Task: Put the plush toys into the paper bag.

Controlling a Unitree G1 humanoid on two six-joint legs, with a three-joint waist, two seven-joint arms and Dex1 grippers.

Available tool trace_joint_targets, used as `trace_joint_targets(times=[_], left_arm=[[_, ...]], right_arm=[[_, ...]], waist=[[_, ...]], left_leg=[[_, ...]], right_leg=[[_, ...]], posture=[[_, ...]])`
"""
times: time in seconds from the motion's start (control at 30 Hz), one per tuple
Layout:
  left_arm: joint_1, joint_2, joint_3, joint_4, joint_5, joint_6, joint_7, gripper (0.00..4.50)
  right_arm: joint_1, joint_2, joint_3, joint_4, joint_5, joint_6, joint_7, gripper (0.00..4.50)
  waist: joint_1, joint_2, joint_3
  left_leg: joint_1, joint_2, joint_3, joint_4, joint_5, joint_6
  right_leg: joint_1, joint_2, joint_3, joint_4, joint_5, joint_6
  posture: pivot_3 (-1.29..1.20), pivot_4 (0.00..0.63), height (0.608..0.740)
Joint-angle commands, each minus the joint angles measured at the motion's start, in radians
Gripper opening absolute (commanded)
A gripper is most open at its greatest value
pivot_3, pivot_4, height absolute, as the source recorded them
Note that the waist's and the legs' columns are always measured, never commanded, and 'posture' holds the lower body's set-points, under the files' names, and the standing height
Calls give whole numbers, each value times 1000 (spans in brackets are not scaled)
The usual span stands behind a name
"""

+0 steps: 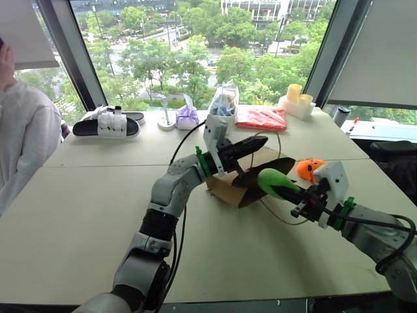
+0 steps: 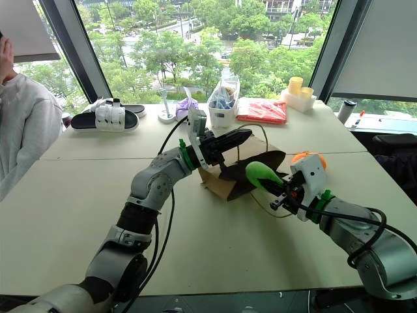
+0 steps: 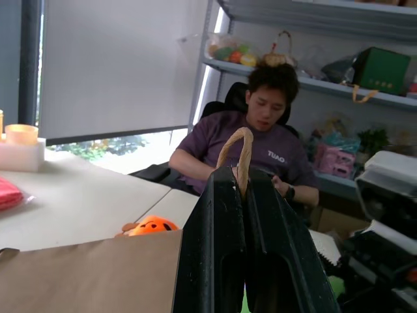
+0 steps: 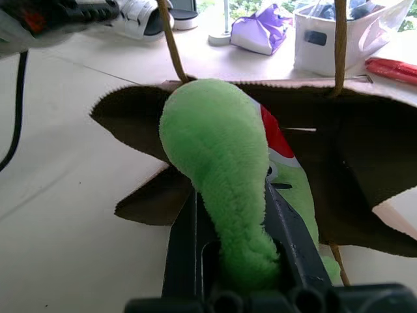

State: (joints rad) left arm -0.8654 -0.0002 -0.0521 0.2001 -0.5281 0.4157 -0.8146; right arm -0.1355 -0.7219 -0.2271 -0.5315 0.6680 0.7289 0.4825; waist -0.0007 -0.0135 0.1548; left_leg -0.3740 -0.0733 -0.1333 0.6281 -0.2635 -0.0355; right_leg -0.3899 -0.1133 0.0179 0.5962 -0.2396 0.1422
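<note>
Head views: left tool (image 1: 255, 146) is pinching shut on a twine handle (image 3: 240, 156) of the paper bag (image 1: 228, 189), lifting it so the bag's mouth is gaping toward the right tool (image 1: 301, 203). Right tool is clamping tight on the green plush toy (image 1: 275, 181), toy sticking out ahead of it, just at the mouth. Orange plush toy (image 1: 310, 168) is lying on the bench (image 1: 78, 215) just behind the right tool, beside the bag.

Left wrist view: fingers (image 3: 215, 248) are shut w/ the handle loop standing up between them; bag wall directly below, orange toy just beyond.

Right wrist view: green toy is bulging out betw. the jaws, dark bag opening straight ahead.

Risks (judgement): thin twine may be slipping from the pinch, letting the mouth collapse; toy may be catching the bag's edge & pushing the light bag away, or dropping short onto the bench if released early.
</note>
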Motion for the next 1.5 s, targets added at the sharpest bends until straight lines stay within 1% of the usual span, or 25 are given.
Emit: trace_joint_targets(times=[0.03,0.2,0.3,0.4,0.43,0.53,0.57,0.7,0.73,0.77,0.8,0.9,0.93,1.0,1.07,1.13,1.2,1.23,1.27,1.3,1.37,1.43,1.5], left_arm=[[5,8,13,-88,-56,41,-20,0],[32,16,-2,-156,-94,101,-26,0],[36,12,11,-164,-103,114,-2,0],[39,15,13,-156,-94,109,14,0],[39,17,15,-152,-91,105,19,0],[38,19,22,-141,-90,99,32,0],[37,19,23,-138,-88,97,36,0],[30,13,40,-115,-86,85,67,0],[25,11,45,-101,-80,73,78,0],[22,10,49,-91,-75,64,85,0],[16,11,51,-73,-61,48,93,0],[4,16,59,-36,-51,25,95,0],[3,18,61,-31,-53,22,94,0],[0,22,63,-24,-55,18,90,0],[-1,26,64,-19,-56,16,86,0],[-1,27,64,-16,-55,15,81,0],[4,30,54,-18,-49,18,67,0],[7,31,48,-20,-46,18,62,0],[9,30,46,-20,-45,19,59,0],[11,28,43,-27,-46,21,59,0],[14,24,39,-34,-47,24,60,0],[16,23,38,-39,-46,23,64,0],[19,23,41,-45,-44,22,68,0]], right_arm=[[-62,16,43,57,-61,-54,13,47],[-193,35,198,179,-204,-110,39,47],[-248,65,255,214,-238,-121,58,47],[-274,85,282,229,-257,-124,83,47],[-279,87,287,236,-267,-128,89,409],[-289,88,290,249,-278,-134,115,1691],[-291,89,287,250,-280,-134,120,2282],[-296,81,259,232,-286,-124,122,4366],[-291,77,233,213,-264,-107,126,4469],[-287,75,215,199,-248,-94,130,4469],[-283,80,170,174,-194,-58,134,4469],[-238,43,-26,84,14,85,155,4469],[-217,26,-85,64,81,133,163,4469],[-180,1,-188,53,195,206,164,4469],[-174,10,-284,104,242,205,130,4469],[-227,71,-376,226,264,145,46,4469],[-279,121,-396,339,192,43,-34,4469],[-294,131,-379,378,149,5,-57,4469],[-309,131,-346,418,92,-28,-78,4469],[-358,125,-258,543,-38,-93,-139,4469],[-449,121,-133,762,-229,-204,-229,4469],[-551,130,-56,979,-350,-312,-276,4469],[-653,138,-12,1187,-439,-398,-343,4469]], waist=[[0,0,0],[-9,0,0],[-9,0,0],[-8,0,0],[-7,0,0],[-8,0,0],[-8,0,0],[-8,0,0],[-8,0,0],[-8,0,0],[-8,0,0],[-3,0,0],[7,0,0],[13,0,0],[14,0,0],[12,0,0],[12,0,0],[12,1,0],[12,1,0],[12,1,-1],[-6,1,-1],[-15,1,-1],[-15,2,-1]], left_leg=[[0,0,0,0,0,0],[1,0,0,0,0,0],[0,0,0,0,0,0],[0,0,0,-1,1,-2],[0,0,0,-1,1,-2],[0,0,0,0,1,-2],[0,0,0,0,1,-2],[0,0,0,-1,1,-2],[0,0,0,-1,1,-2],[0,0,0,-1,1,-2],[0,0,0,-1,1,-2],[0,0,-1,-1,0,-1],[-1,0,-1,-1,0,-1],[-1,-1,-1,-1,0,0],[-1,0,-1,-1,0,1],[0,0,0,0,0,1],[1,0,1,1,0,1],[1,0,1,1,0,0],[1,0,2,1,0,0],[1,0,2,0,0,0],[1,0,3,0,0,0],[1,-1,6,0,1,-2],[1,0,6,-1,1,-2]], right_leg=[[0,0,0,0,0,0],[0,0,0,1,0,0],[-1,0,0,1,0,0],[-1,0,0,1,0,0],[-1,0,0,1,0,0],[-1,0,0,0,0,0],[-1,0,0,1,0,0],[-1,0,0,1,0,0],[-1,0,0,1,0,0],[-1,0,0,1,0,0],[-1,0,0,1,0,0],[-1,0,0,0,0,0],[-1,0,0,0,0,0],[-1,0,0,0,0,0],[0,0,0,-1,0,0],[0,0,0,0,0,0],[0,0,1,0,0,-1],[1,0,1,0,0,-1],[0,0,1,0,0,-1],[0,0,1,1,0,-1],[-2,0,1,3,0,-1],[-3,-1,2,2,1,-1],[-3,-1,3,2,1,-1]], posture=[[0,150,740],[0,150,740],[0,150,740],[0,150,740],[0,150,740],[0,150,740],[0,150,740],[0,150,740],[0,150,740],[0,150,740],[0,150,740],[0,150,740],[0,150,740],[0,150,740],[0,150,740],[0,150,740],[0,150,740],[0,150,740],[0,150,740],[0,150,740],[0,150,740],[0,150,740],[0,150,740]])
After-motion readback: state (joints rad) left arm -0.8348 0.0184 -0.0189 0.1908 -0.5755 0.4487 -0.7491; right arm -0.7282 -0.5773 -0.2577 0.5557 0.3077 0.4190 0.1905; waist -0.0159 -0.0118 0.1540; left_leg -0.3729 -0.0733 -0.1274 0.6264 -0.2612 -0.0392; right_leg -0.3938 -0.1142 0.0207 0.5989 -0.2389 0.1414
